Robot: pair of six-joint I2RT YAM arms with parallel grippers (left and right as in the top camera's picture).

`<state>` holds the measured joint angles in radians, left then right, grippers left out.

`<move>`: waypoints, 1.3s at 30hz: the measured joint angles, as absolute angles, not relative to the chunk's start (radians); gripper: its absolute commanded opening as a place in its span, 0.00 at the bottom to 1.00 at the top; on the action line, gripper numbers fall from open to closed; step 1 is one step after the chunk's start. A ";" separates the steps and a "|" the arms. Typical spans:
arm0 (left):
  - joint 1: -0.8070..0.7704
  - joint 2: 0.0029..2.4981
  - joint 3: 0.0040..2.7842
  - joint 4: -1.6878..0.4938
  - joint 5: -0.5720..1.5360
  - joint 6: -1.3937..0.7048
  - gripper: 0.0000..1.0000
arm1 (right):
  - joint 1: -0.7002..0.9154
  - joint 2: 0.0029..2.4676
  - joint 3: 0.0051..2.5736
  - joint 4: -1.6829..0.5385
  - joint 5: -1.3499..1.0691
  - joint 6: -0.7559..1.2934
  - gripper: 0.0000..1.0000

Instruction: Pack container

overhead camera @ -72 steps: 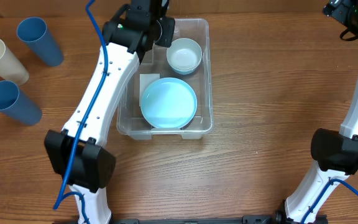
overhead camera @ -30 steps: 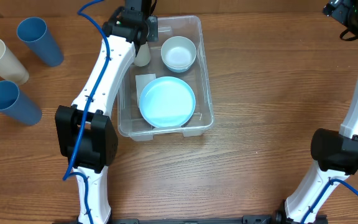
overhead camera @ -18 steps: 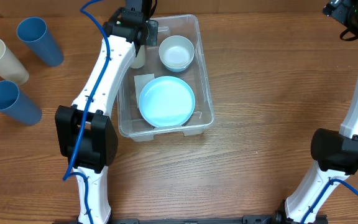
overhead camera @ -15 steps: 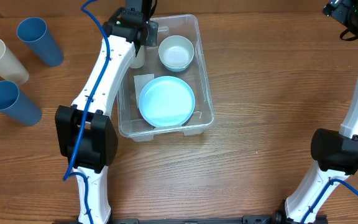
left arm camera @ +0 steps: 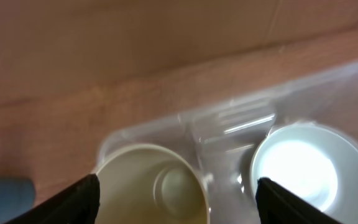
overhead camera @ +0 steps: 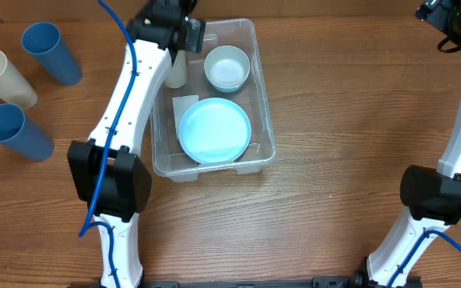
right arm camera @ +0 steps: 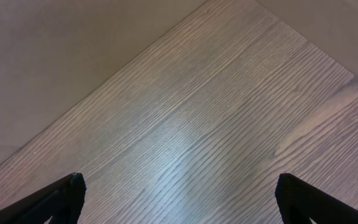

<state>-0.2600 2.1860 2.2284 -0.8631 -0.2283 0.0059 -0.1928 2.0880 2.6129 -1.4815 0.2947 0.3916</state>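
- Sitting near the middle of the wooden table (overhead camera: 334, 120), the large clear rectangular plastic container (overhead camera: 261, 104) holds a round light-blue plate (overhead camera: 214, 130) at its near end and a small white bowl (overhead camera: 226, 67) at its far right corner.
- A cream plastic cup (overhead camera: 175, 70) stands upright in the container's far left corner, beside the bowl.
- The left gripper (left arm camera: 176, 190) hangs above that cup, its fingers spread wider than the rim, gripping nothing.
- The right gripper (right arm camera: 179, 183) is at the table's far right, its fingers wide apart over the wood and well apart from the container.
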 measured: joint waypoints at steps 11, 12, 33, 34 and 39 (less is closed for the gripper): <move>-0.009 2.099 2.448 -1.206 -0.164 -0.046 0.88 | -0.193 2.088 2.613 -1.481 0.295 0.392 1.00; 0.045 2.100 2.447 -1.223 -0.155 -0.060 0.88 | -0.193 2.088 2.613 -1.481 0.295 0.392 1.00; 0.517 2.341 2.448 -1.138 -0.007 0.099 0.96 | -0.193 2.088 2.613 -1.481 0.295 0.391 1.00; 0.517 2.368 2.448 -1.130 0.002 0.109 0.94 | -0.193 2.088 2.613 -1.481 0.295 0.392 1.00; 0.517 2.477 2.448 -1.125 0.027 0.133 0.41 | -0.193 2.088 2.613 -1.481 0.295 0.392 1.00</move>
<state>0.5171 2.4767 2.4477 -1.1248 0.0273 0.1329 -0.1928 2.0880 2.6129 -1.4807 0.2951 0.3916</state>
